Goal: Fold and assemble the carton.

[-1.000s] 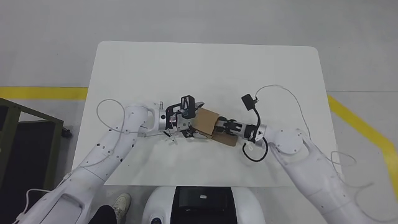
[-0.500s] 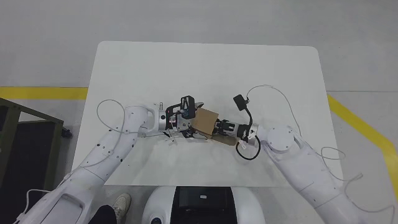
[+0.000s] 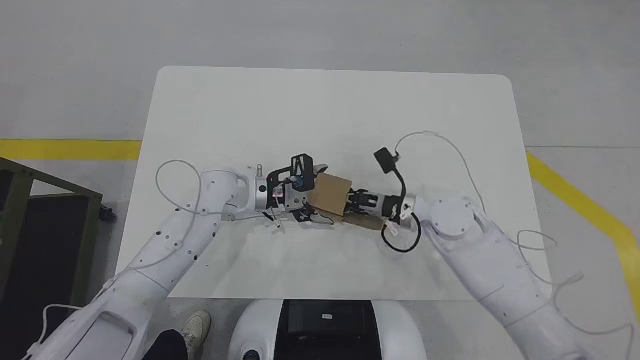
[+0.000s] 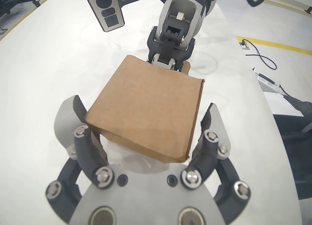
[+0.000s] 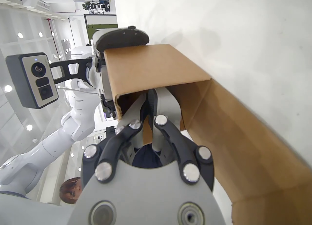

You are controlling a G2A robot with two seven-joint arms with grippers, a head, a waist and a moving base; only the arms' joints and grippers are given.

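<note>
A brown cardboard carton [image 3: 333, 197] lies mid-table as an open sleeve between my two grippers. My left gripper [image 3: 301, 198] is open around one end; in the left wrist view its fingers [image 4: 73, 113] bracket the carton [image 4: 151, 109] across its width. From the opposite side, my right gripper [image 3: 358, 202] enters the other open end. In the right wrist view the right gripper [image 5: 152, 96] is shut inside the carton [image 5: 151, 65]. The right gripper [image 4: 168, 62] also shows behind the carton's far edge.
The white table [image 3: 300, 110] has bare room around the carton on all sides. A thin cable [image 3: 445, 145] loops off the right arm above the table. A dark green cart [image 3: 40, 230] stands on the floor beyond the table's left edge.
The right arm has shifted left, pushing its gripper deeper into the carton's open end, and its wrist has turned. The left arm and its end of the carton have stayed put.
</note>
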